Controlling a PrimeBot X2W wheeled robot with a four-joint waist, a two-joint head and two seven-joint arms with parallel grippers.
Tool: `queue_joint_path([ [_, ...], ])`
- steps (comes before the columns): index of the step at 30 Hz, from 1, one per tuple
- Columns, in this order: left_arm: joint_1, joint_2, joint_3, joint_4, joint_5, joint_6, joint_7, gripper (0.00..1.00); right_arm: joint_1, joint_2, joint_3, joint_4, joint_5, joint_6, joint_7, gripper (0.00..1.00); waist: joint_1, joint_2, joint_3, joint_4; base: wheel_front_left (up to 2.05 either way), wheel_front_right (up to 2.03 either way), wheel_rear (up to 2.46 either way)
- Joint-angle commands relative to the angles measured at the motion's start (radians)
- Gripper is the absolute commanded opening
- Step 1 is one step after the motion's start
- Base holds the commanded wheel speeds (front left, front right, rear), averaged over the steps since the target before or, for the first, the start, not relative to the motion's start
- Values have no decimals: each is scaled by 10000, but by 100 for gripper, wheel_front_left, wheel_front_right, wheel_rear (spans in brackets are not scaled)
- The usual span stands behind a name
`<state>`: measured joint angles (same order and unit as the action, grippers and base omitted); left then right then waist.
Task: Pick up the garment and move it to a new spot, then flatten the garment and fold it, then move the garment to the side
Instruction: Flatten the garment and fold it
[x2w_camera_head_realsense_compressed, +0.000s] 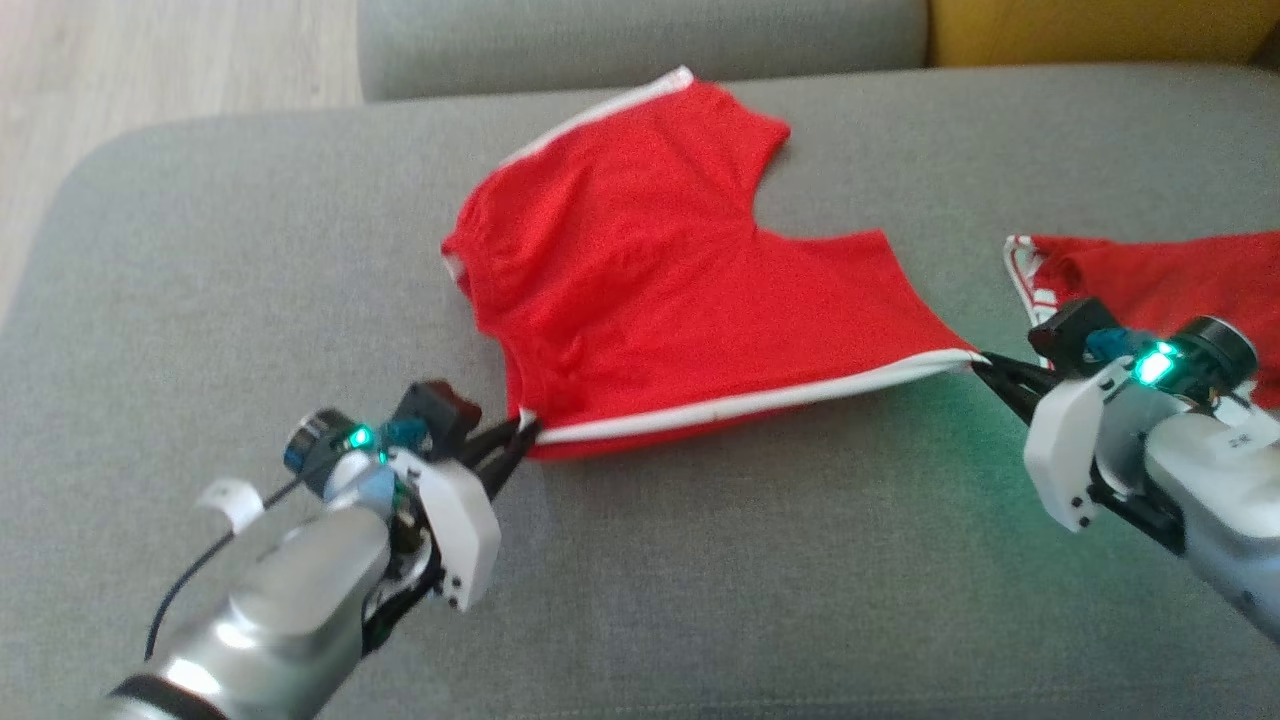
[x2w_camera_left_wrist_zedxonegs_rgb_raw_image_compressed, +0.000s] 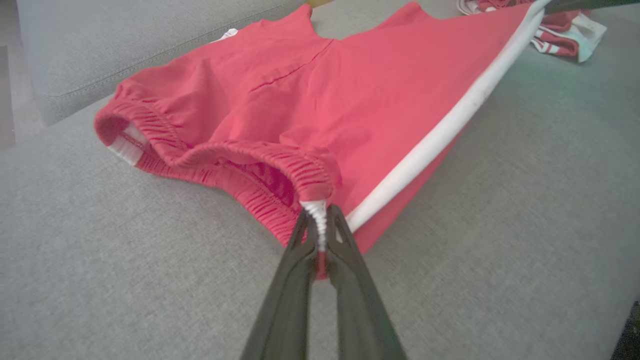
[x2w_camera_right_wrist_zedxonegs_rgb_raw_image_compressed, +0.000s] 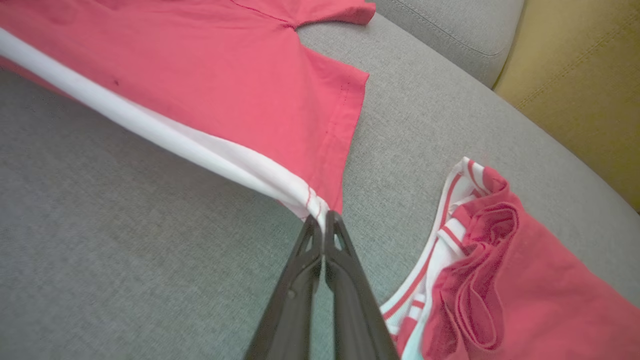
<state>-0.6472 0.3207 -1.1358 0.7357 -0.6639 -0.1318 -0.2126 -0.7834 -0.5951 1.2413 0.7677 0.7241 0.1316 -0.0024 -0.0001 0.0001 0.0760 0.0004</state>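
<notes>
On the sofa (x2w_camera_head_realsense_compressed: 700, 600), shorts (x2w_camera_head_realsense_compressed: 640, 270) in left hand (x2w_camera_head_realsense_compressed: 522, 428) and right hand (x2w_camera_head_realsense_compressed: 985, 362)

The second red garment (x2w_camera_head_realsense_compressed: 1180, 275), lying to the right of the shorts (x2w_camera_head_realsense_compressed: 640, 270), runs off the head view's right edge, so what it is I can't tell. Beyond the shorts a yellow cushion (x2w_camera_head_realsense_compressed: 1090, 30) is cropped at the top. The shorts' waistband corner disappears between the pressed-together fingers of the left gripper (x2w_camera_left_wrist_zedxonegs_rgb_raw_image_compressed: 320, 215).

Red shorts (x2w_camera_head_realsense_compressed: 640, 260), white side stripe; grey sofa (x2w_camera_head_realsense_compressed: 700, 560); yellow cushion (x2w_camera_head_realsense_compressed: 1090, 30).
</notes>
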Motion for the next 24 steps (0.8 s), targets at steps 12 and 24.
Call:
queue_joint_path([
  [12,1021,753,-19,-1362,-773,18,322,0,984,-2223,375,-2462,1143,-9,1743,0,1,-1,-1032,-219,0,0,0],
  [24,2549,1531,58,-4041,-2104,218,1257,0,1916,-4450,388,-5004,2328,-9,3336,0,1,-1,-1329,-302,0,0,0],
])
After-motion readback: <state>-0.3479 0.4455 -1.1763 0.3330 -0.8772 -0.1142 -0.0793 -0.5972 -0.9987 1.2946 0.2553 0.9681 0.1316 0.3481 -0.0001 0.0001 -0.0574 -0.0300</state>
